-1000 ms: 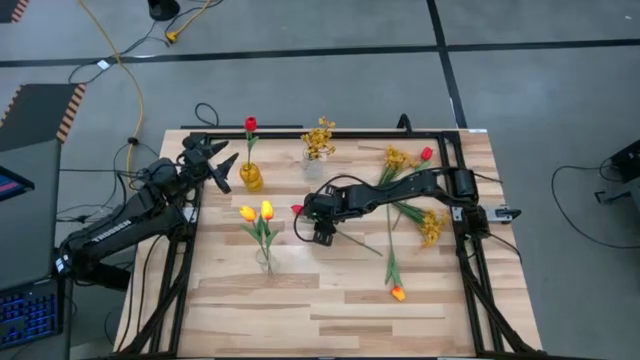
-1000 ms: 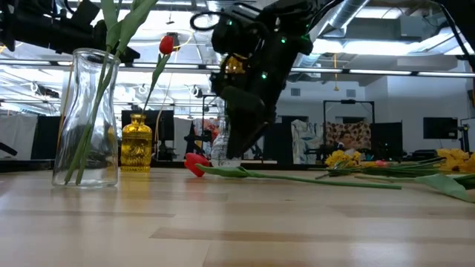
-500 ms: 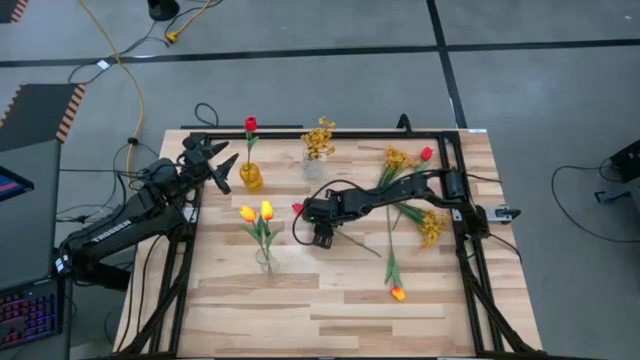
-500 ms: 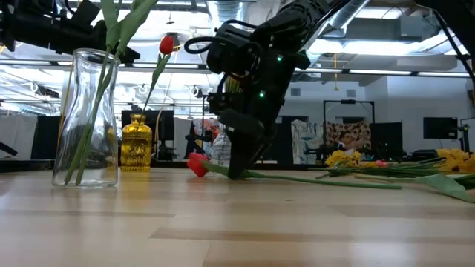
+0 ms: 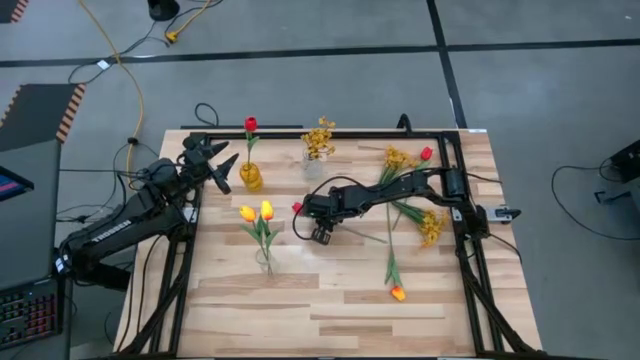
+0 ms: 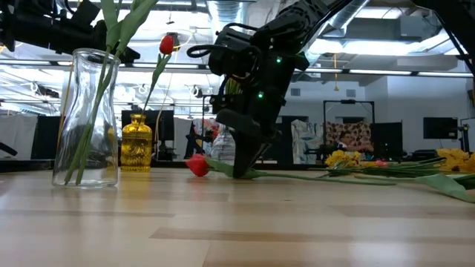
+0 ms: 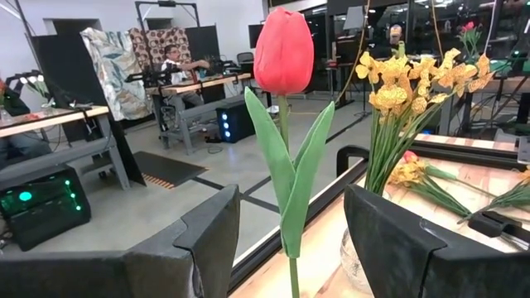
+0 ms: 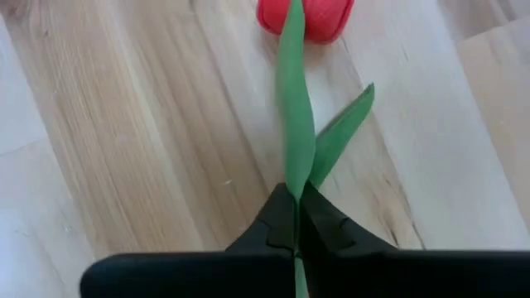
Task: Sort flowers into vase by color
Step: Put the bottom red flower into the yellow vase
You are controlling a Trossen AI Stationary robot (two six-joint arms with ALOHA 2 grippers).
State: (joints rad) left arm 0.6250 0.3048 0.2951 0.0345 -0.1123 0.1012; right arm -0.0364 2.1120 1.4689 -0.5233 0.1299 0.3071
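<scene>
Right wrist view, red tulip stem pinched in right end effector

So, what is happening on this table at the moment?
The right gripper is shut on the stem of a red tulip that lies on the wooden table. The left gripper waits open by the amber vase, which holds another red tulip. A clear vase holds two yellow tulips; more flowers lie on the table's right side.
</scene>
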